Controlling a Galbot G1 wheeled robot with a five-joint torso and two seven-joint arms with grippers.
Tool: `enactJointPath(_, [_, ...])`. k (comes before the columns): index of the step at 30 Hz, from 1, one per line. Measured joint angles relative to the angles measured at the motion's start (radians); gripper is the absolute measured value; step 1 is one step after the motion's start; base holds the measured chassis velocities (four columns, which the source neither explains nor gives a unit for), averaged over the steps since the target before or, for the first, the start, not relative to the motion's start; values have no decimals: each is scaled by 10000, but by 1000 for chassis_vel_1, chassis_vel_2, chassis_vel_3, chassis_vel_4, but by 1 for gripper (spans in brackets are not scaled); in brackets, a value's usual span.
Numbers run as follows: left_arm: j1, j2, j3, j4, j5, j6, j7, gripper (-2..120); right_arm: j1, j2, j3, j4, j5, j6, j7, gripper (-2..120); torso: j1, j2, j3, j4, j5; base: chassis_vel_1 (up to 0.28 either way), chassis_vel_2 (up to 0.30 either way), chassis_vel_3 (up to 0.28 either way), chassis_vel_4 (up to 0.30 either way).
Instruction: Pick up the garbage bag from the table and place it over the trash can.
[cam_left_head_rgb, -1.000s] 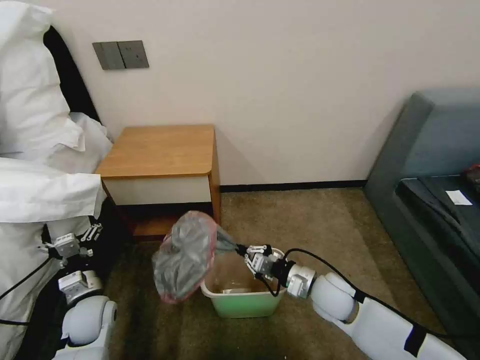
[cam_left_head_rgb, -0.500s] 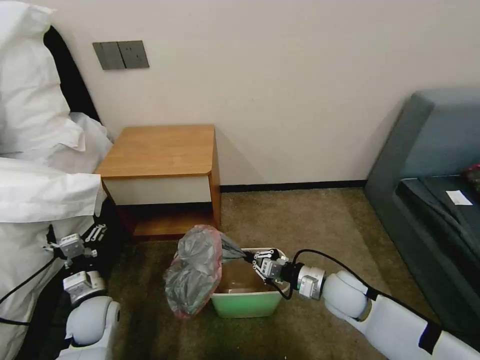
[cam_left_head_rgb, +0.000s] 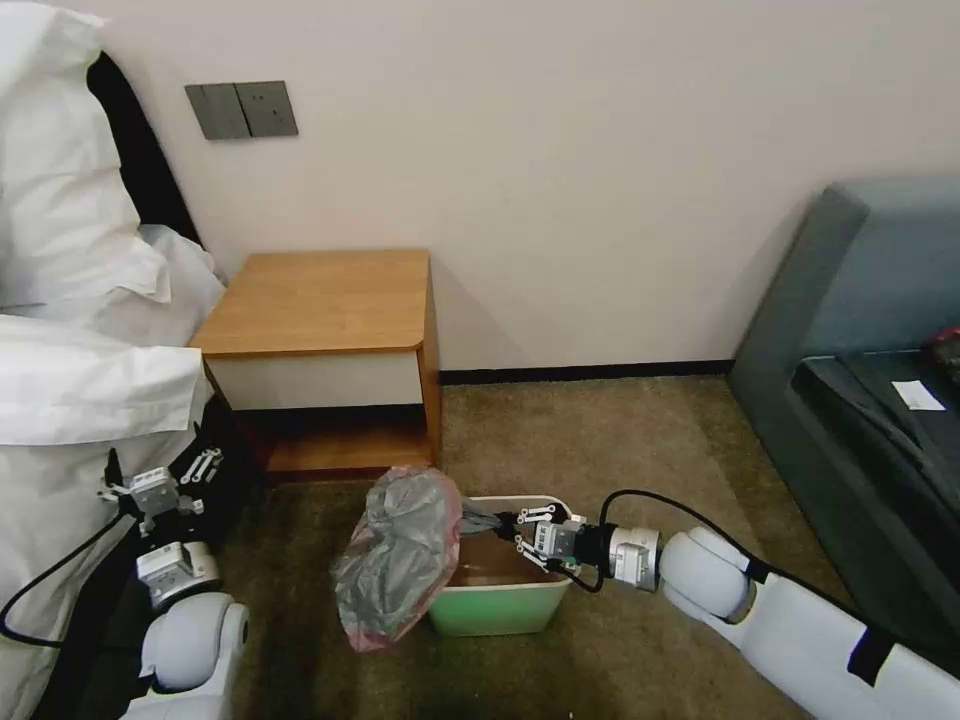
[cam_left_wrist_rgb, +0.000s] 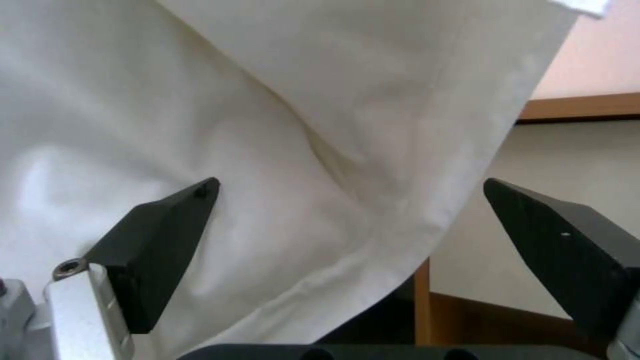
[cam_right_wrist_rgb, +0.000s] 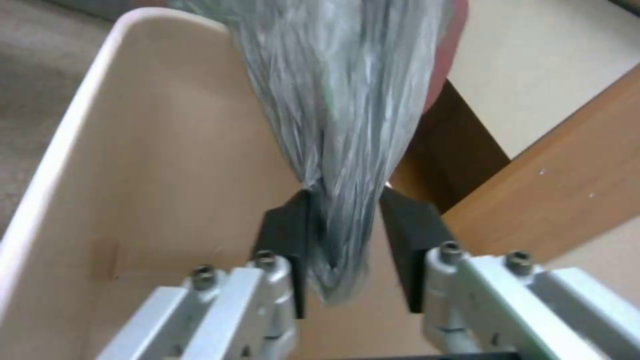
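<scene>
1. We're looking at a tight corner: the trash can (cam_left_head_rgb: 497, 600) is sitting on the carpet (cam_left_head_rgb: 620, 440) just in front of the table (cam_left_head_rgb: 330, 340), with white bedding (cam_left_head_rgb: 80, 380) crowding our left side and a grey-blue sofa (cam_left_head_rgb: 860, 330) on the right. Open carpet is lying between the can and the sofa, and that's where our right arm is reaching in from.
2. No readable writing anywhere. There's a white slip (cam_left_head_rgb: 917, 395) on the sofa seat, too small to read, and a grey switch plate (cam_left_head_rgb: 241, 109) on the wall.
3. Our right gripper (cam_left_head_rgb: 512, 528) is hovering over the can's opening, fingers opening around a bunched neck of the garbage bag (cam_left_head_rgb: 400, 555). In the right wrist view the 2 dark pads (cam_right_wrist_rgb: 285, 240) have parted around the grey plastic (cam_right_wrist_rgb: 347, 125) above the can's cream inner wall (cam_right_wrist_rgb: 133, 200).
4. The rest of the bag is billowing out past the can's left rim and hanging down its outer side, pinkish edge at the bottom.
5. Our left gripper (cam_left_head_rgb: 172, 478) is idling low beside the bedding, fingers (cam_left_wrist_rgb: 160, 240) spread wide with nothing between them.
</scene>
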Motion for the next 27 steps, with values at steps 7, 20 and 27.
enactJointPath(7, [-69, 0, 142, 76, 49, 0, 0, 99, -89, -176, 390, 8, 230, 131, -581, 54, 0, 0, 0, 0, 0, 0, 0, 0, 0])
enactJointPath(20, [11, -4, 599, -325, -174, 163, 77, 99, -670, -223, 2283, 238, 1084, 726, -1909, 99, 0, 0, 0, 0, -3, 0, 0, 0, 0])
enactJointPath(27, [1058, 107, 1500, -2126, -2093, 1028, 882, 99, -1404, 453, 3811, 660, 1151, 1012, -2126, 100, 0, 0, -2, -2, -2, 0, 0, 0, 0])
